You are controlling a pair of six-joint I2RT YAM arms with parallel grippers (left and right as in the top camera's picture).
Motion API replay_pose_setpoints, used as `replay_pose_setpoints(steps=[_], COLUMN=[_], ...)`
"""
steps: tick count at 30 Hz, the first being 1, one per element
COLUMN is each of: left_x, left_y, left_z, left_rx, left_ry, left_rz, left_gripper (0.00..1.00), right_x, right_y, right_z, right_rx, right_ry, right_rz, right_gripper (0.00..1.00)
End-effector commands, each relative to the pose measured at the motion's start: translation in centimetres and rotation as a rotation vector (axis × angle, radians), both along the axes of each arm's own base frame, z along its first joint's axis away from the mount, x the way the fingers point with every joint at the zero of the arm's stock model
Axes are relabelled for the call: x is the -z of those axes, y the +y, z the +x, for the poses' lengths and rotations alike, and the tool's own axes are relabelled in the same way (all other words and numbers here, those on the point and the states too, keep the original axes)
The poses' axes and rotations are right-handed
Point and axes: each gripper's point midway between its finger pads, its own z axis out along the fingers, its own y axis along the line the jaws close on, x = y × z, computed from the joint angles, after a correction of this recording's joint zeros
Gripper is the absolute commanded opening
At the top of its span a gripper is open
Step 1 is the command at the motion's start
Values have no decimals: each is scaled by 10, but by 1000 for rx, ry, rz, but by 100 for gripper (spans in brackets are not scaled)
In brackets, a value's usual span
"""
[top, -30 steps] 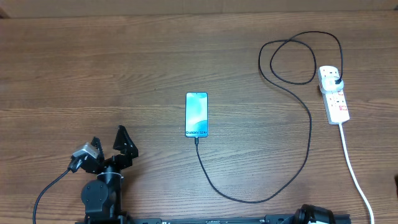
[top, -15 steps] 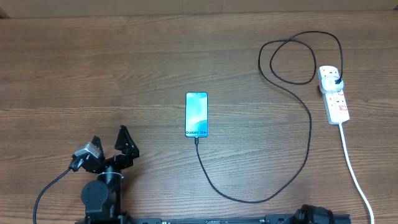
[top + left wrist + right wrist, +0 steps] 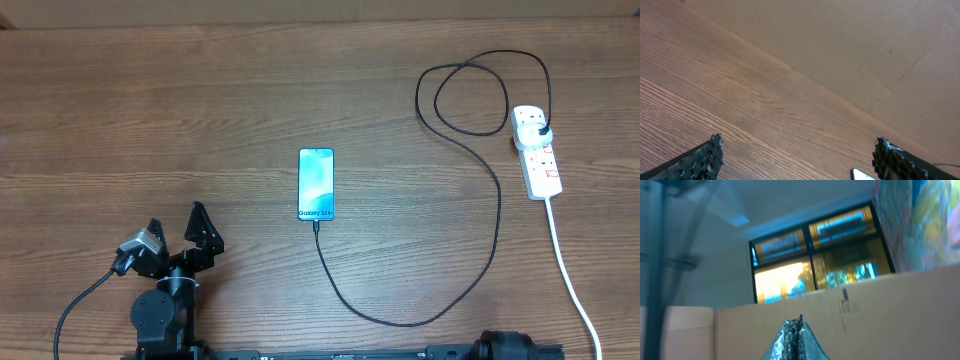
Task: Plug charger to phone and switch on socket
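Nothing on the desk [image 3: 150, 100] has shifted; only the right arm base [image 3: 510, 347] at the near edge sits a touch lower.

Near left: left gripper [image 3: 176, 218] parked, jaws spread wide, empty. Right gripper [image 3: 799, 330] tilted up off the desk, jaws pressed together, empty.

Middle: phone [image 3: 316, 184], charger [image 3: 495, 215] tip at its near end, seemingly seated.

Far right: socket [image 3: 537, 152], plug [image 3: 541, 130] in. Whether it is switched on, cannot tell. If off: use the closed right jaws as a poker, press straight down, stay clear of the cable loop.

One phone [image 3: 316, 183], one charger [image 3: 499, 210], one socket [image 3: 538, 158], one table [image 3: 150, 100]; two grippers: left gripper [image 3: 175, 218], right gripper [image 3: 800, 324].
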Motion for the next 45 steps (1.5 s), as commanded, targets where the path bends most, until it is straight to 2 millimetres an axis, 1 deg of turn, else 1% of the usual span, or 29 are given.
replay_pose_setpoints(steps=[1,2,6,14,21,32,35,38,41,45], left_x=[3,3,3,3,2,2,2,2,2,2], left_y=[1,1,1,1,-2,-1,-1,-1,-1,-1], left_z=[0,0,0,0,0,2,2,2,2,2], left_rx=[4,4,4,4,13,12,12,11,11,11], left_ry=[3,3,3,3,1,-19,-18,-17,-17,-17], left_rz=[26,26,26,26,26,27,27,27,27,27], left_gripper=[100,99,100,99,100,100,100,100,100,100], right_x=[3,4,6,10,15,34,39,41,43,49], right_y=[-6,-11,-18,-18,-18,-30,-36,-37,-37,-37], right_z=[-20,-28,-38,-54,-73,-124,-136,-140,-146,-160], right_rx=[19,29,72,71,59,112,136,141,135,134], right_ry=[-46,-61,-87,-119,-157,-266,-292,-299,-314,-347], right_rz=[-8,6,21,21,21,78,109,116,122,123], right_gripper=[4,4,4,4,4,5,8,9,20,26])
